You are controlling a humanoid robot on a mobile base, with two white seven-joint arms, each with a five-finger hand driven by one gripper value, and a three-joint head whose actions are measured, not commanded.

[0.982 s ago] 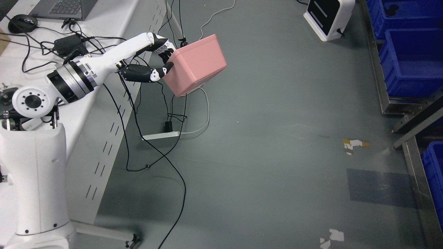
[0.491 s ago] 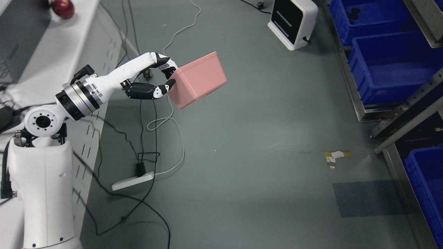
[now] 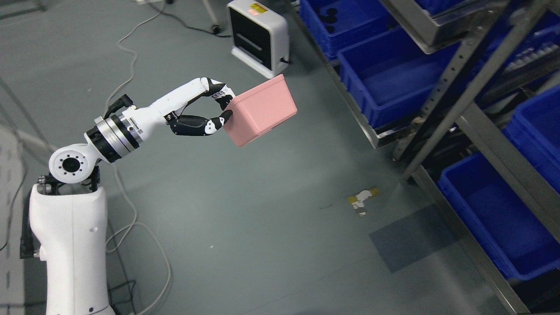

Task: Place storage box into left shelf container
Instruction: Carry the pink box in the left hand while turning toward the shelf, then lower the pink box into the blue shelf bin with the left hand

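Left arm enters from lower left, upper arm white, a silver-and-black wrist ring partway along, forearm stretched up and to the right over the grey floor (image 3: 245, 210). Left hand (image 3: 210, 111) at the end of it, fingers (image 3: 221, 92) clenched on the pink storage box (image 3: 262, 110). Upper fingers hook over the box's near top edge; the black-and-white thumb presses the box's left face lower down. So the box sits just right of the hand, pinched at its left side, the rest of it projecting clear to the right.

Box held in the air, tilted, one corner down, nothing under it but floor. Which face is the opening cannot be told from here; only smooth pink sides show.

Right arm not seen.

Metal shelf rack (image 3: 477, 74) fills the right side, angled steel posts with perforated holes. Blue bins on it: one at the upper level (image 3: 385, 83), well right of the box, interior mostly bare; another behind it (image 3: 323, 19) with dark round items inside, too small to identify; a lower bin (image 3: 490, 218) at the right edge, another partly seen above that (image 3: 540, 118). Box and nearest bin apart, open floor between them.

White and black boxy appliance (image 3: 258, 37) stands on the floor above the box, a small lit orange panel on top. White cable (image 3: 127, 52) snakes across the floor upper left. Scrap of yellow and white tape (image 3: 362, 199) on the floor near the rack foot; a darker square patch (image 3: 411, 238) below it.
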